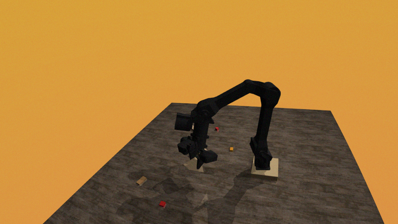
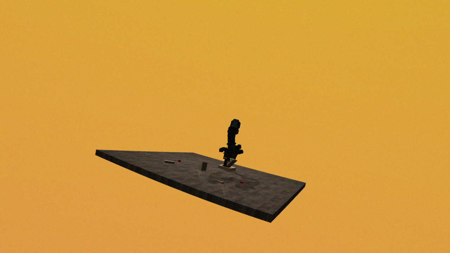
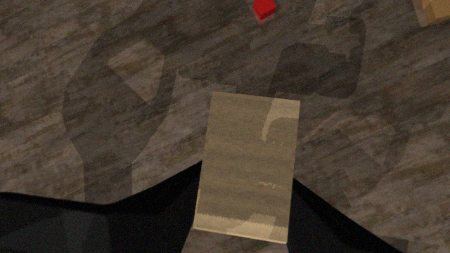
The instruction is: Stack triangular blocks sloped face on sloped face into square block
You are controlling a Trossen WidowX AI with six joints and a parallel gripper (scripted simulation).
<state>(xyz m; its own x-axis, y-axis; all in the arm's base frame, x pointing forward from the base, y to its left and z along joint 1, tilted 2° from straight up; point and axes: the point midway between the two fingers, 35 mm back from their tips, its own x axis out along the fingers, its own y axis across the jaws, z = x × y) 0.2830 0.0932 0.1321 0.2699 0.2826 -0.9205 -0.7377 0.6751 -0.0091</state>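
Observation:
My gripper (image 1: 196, 158) (image 2: 230, 161) (image 3: 242, 173) is shut on a cream triangular block (image 1: 193, 165) (image 2: 232, 162) (image 3: 247, 158). It holds the block above the table; in the wrist view one long rectangular face shows between the two black fingers. The other triangular block (image 2: 204, 166) stands on the table, apart from the held one, with a dark face toward the exterior camera. In the top view it is almost wholly hidden behind the gripper, and it is out of the wrist view. I cannot tell how the two sloped faces line up.
On the table (image 1: 306, 144) (image 2: 251, 199) lie a tan block (image 1: 141, 180) (image 2: 220, 181) (image 3: 437, 8), a red block (image 1: 162, 203) (image 2: 241, 182) (image 3: 264, 8), another red block (image 1: 216, 128) (image 2: 179, 160), an orange block (image 1: 231, 149) and a pale block (image 2: 169, 162). The arm stands on a cream base (image 1: 274, 167).

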